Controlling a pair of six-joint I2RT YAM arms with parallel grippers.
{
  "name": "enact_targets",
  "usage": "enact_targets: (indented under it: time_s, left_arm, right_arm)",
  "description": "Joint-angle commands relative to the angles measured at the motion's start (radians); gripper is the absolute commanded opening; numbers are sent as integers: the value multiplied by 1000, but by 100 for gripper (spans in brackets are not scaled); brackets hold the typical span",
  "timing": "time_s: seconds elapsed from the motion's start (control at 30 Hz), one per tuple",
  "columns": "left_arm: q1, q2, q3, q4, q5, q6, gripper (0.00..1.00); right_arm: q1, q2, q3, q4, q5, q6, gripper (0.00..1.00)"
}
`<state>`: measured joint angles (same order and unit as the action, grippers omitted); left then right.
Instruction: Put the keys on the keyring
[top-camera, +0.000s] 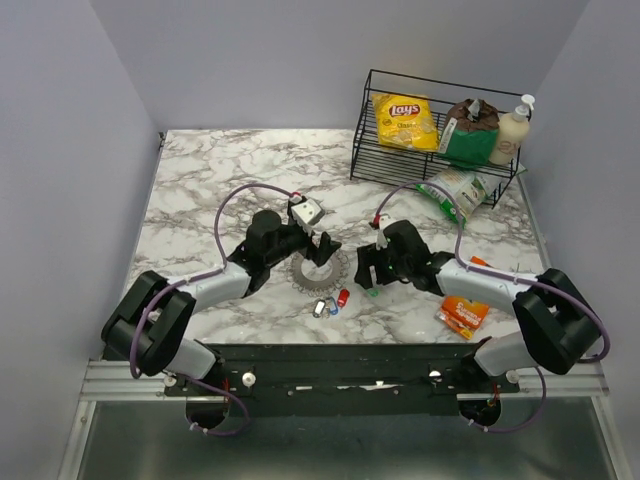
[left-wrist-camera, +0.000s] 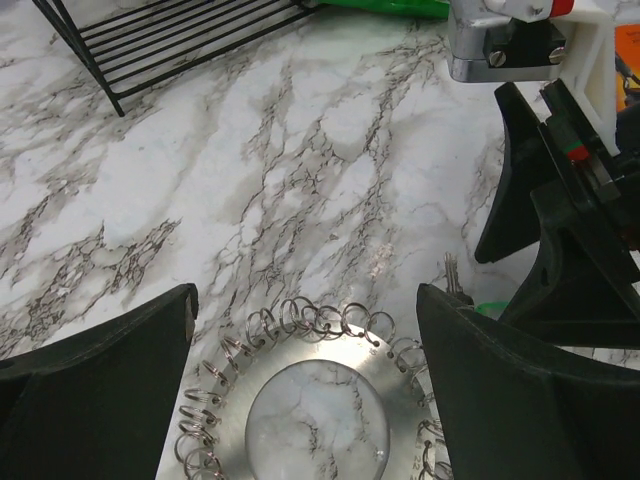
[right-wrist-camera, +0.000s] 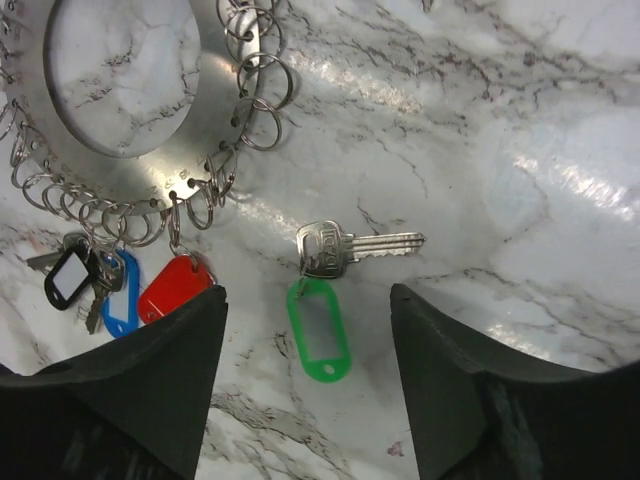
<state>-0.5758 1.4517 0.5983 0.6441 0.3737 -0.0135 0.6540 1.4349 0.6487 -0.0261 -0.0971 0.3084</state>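
The keyring (top-camera: 318, 272) is a flat grey metal disc with an open centre and small wire loops round its rim, lying on the marble. My left gripper (left-wrist-camera: 308, 305) stands open over the keyring (left-wrist-camera: 320, 385), one finger on each side. From the keyring (right-wrist-camera: 150, 140) hang the red-tagged key (right-wrist-camera: 175, 285), the blue-tagged key (right-wrist-camera: 118, 292) and a black-tagged key (right-wrist-camera: 68, 280). A silver key with a green tag (right-wrist-camera: 320, 325) lies loose on the marble, apart from the ring. My right gripper (right-wrist-camera: 308, 295) is open just above it, holding nothing.
A black wire basket (top-camera: 372, 150) at the back right holds a yellow crisp bag (top-camera: 404, 120), a green packet and a bottle. Another green packet (top-camera: 455, 190) lies in front of it. An orange snack packet (top-camera: 463, 315) lies beside the right arm.
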Motion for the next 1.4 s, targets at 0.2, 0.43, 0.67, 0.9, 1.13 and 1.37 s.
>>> enact_targets:
  time_s: [0.2, 0.43, 0.67, 0.9, 1.13, 1.37]
  left_arm:
    - [7, -169, 38, -239, -88, -195, 99]
    - [10, -280, 56, -452, -229, -287, 99]
    - [24, -404, -28, -468, -396, -342, 99]
    - [36, -410, -74, -428, -351, -376, 99]
    - [74, -367, -84, -437, -297, -417, 99]
    - [126, -318, -86, -458, -253, -468, 99]
  right_arm:
    - [-2, -103, 31, -38, -64, -69, 100]
    - [16, -102, 65, -46, -95, -84, 100]
    - [70, -51, 111, -47, -101, -62, 99]
    - [81, 4, 157, -46, -112, -43, 99]
    - [82, 53, 196, -61, -81, -8, 98]
    - [81, 78, 221, -83, -15, 26, 98]
